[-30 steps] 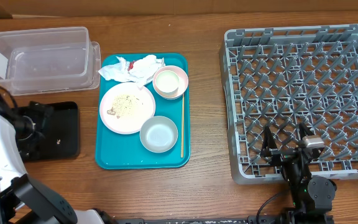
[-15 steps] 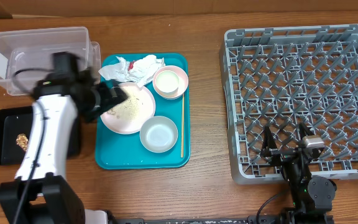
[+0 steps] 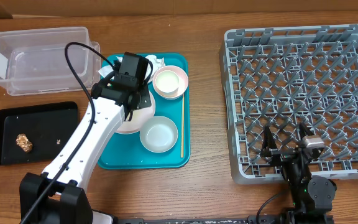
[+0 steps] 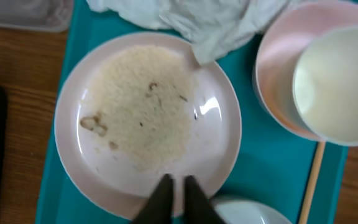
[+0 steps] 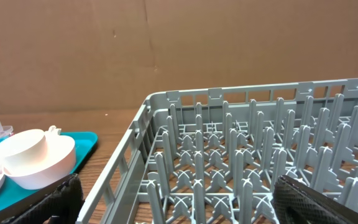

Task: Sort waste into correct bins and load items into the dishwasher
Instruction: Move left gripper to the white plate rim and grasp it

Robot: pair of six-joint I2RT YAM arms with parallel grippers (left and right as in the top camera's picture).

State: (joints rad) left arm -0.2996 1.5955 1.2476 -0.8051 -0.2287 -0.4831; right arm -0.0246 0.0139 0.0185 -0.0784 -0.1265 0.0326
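Left gripper (image 4: 178, 183) hangs over the near rim of the pink plate (image 4: 98, 168) on the teal tray (image 4: 253, 168), fingers pinched nearly together on nothing. Rice (image 4: 145, 106) is smeared across the plate, with napkins (image 4: 197, 18) bunched at its far edge. I'd spread the fingers and grab the napkin wad for the clear tub (image 3: 39, 59), clear of the cup (image 4: 337, 87). Right gripper (image 3: 284, 146) sits spread wide by the dish rack (image 3: 303, 93).

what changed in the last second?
Left gripper swung right from the black tray to over the plate on the teal tray. A brown lump now shows in the black tray. Right gripper, napkins and rack unchanged.
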